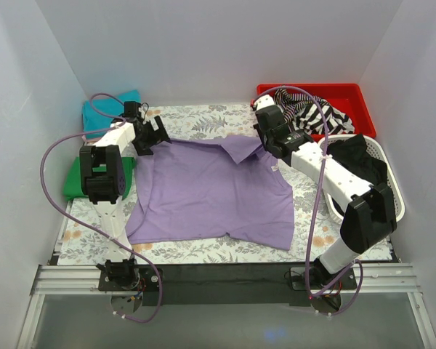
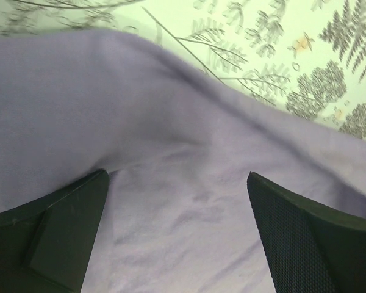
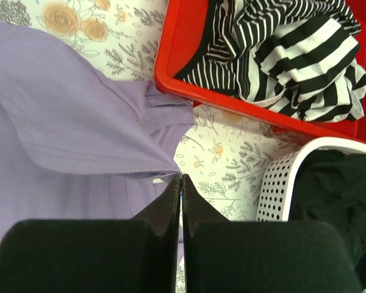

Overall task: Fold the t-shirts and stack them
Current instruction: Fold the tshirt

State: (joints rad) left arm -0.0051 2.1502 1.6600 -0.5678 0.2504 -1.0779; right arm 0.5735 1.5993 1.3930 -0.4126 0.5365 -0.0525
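A lavender t-shirt lies spread on the floral table cover, with its far right part turned over towards the middle. My right gripper is shut, and the hem of that turned-over flap is pinched at its fingertips. At the shirt's far left corner my left gripper stands wide open. Its two fingers straddle smooth lavender cloth and hold nothing. A folded teal t-shirt and a folded green t-shirt lie at the table's left edge.
A red bin holding black-and-white striped cloth stands at the back right. In front of it is a white perforated basket with dark cloth in it. Grey walls close in the table on three sides.
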